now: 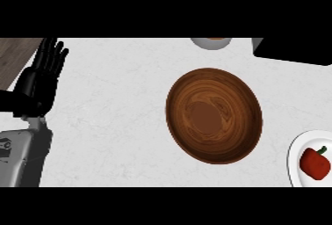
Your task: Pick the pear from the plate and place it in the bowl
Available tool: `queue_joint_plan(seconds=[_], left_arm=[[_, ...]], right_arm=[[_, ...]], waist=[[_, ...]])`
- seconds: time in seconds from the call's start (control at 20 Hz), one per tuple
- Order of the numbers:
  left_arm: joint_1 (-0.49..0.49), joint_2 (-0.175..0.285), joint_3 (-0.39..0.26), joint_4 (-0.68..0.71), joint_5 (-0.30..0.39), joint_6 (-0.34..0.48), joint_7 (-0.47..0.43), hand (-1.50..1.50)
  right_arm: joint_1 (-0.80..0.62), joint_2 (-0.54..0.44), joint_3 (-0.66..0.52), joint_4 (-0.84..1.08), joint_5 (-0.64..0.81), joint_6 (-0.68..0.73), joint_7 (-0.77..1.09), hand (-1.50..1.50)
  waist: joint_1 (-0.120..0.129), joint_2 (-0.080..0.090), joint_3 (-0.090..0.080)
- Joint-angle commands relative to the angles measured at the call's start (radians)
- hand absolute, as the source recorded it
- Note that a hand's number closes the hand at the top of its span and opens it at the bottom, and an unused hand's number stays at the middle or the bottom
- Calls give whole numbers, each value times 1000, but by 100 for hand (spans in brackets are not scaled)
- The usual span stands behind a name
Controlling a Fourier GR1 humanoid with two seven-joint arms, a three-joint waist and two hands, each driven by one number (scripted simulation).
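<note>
The left hand (45, 74) is seen at the view's left edge, open, fingers straight and raised, resting with nothing held; the right hand is not shown. Toward the middle, an empty wooden bowl (214, 116) is set on the counter (110, 132). Near it, at the right edge, a white plate (296, 151) carries a red fruit (315, 164) with a green stem, looking more like a pepper than a pear. The fruit is best approached by the right hand from above and enclosed around its body, clear of the plate's rim.

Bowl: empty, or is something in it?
Empty. The wooden bowl shows only bare wood inside; the red fruit sits on the plate at right.
</note>
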Motion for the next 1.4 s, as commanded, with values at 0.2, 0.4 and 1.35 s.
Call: queue_joint_plan(seconds=[0.2, 0.4, 1.35], left_arm=[[44, 9, 25, 19, 4, -3, -30, 0], [-2, 6, 15, 15, -8, 20, 19, 0], [60, 20, 51, -5, -14, 49, 31, 0]], right_arm=[[-210, -53, -29, 177, -109, 85, -299, 150], [-317, -3, -11, 224, -191, 184, -301, 150], [-617, 209, 263, 153, -419, 490, -8, 150]], waist=[[-36, -17, -4], [-50, -23, -5], [-130, -55, -9]])
